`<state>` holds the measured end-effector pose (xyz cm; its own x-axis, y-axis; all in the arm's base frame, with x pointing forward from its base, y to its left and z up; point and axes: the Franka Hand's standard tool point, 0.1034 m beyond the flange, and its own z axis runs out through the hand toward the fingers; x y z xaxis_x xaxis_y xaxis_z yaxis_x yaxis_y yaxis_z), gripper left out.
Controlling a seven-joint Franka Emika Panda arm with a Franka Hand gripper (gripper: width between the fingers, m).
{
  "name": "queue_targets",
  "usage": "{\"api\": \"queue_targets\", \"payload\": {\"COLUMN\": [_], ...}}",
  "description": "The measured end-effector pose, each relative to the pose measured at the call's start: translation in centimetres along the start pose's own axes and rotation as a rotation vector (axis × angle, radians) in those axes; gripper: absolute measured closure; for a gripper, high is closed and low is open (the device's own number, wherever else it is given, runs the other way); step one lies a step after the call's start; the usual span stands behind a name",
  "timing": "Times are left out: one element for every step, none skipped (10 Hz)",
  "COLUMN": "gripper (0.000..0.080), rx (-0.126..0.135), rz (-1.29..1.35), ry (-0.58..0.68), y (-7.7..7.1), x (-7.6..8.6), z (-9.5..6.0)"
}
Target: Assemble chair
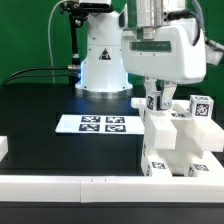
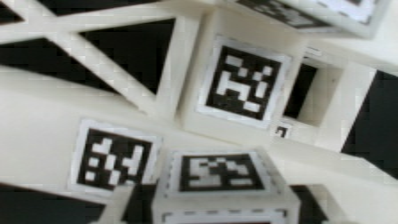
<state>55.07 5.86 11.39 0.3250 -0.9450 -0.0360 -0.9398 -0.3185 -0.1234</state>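
Jaws: clamped; gripper (image 1: pixel 155 101) down on chair (image 1: pixel 178 140) top. Marker board (image 1: pixel 97 124) at my three o'clock from chair.

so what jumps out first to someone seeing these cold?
The white arm's gripper comes down onto the chair, a chunky stack of white tagged blocks at the exterior view's right, against the white rail along the table's near edge. Next, the marker board lies flat on the black table in front of the domed robot base. The wrist view is crowded with tagged white parts.
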Motion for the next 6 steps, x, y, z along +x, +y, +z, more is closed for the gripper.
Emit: {"api": "queue_targets", "payload": {"gripper": [0.0525, 0.0464, 0.0299, 0.0299, 0.0177, 0.0158], "rx": [0.000, 0.001, 0.001, -0.033, -0.036, -0.037], "rz": [-0.021, -0.043, -0.048, -0.210, -0.443, -0.645], "ry": [0.000, -0.002, -0.003, -0.016, -0.025, -0.037], "y": [0.00, 0.00, -0.02, 0.21, -0.09, -0.03], "x": [0.01, -0.03, -0.07, -0.32, -0.06, 0.37], "z": [0.00, 0.02, 0.01, 0.01, -0.06, -0.05]}}
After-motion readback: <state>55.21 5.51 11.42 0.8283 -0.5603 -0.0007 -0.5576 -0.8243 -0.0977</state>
